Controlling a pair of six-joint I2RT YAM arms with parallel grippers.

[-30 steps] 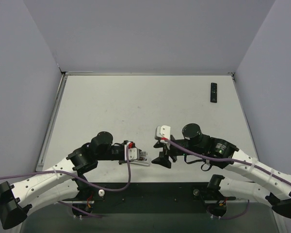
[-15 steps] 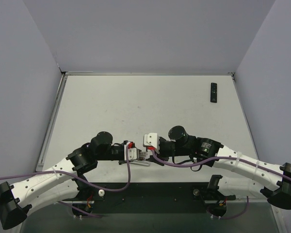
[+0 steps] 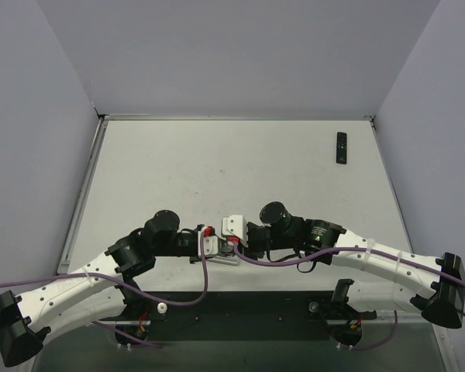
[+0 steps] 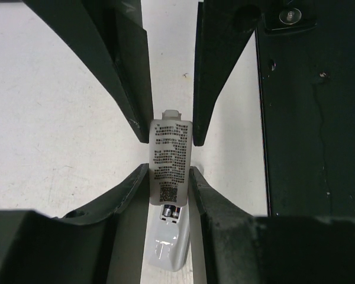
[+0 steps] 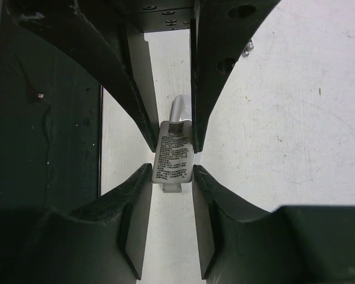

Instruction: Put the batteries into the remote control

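Close to the near edge of the table (image 3: 217, 170), at its centre, the left gripper (image 4: 168, 177) and right gripper (image 5: 173, 173) each clamp narrowly on the battery cover of a white remote (image 4: 170, 145). A dark battery (image 4: 169, 212) sits in its open compartment. A black remote (image 3: 341, 147) lies far right.

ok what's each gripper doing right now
left gripper: closed on the white remote's battery cover
right gripper: looks closed on the same battery cover, at its other end
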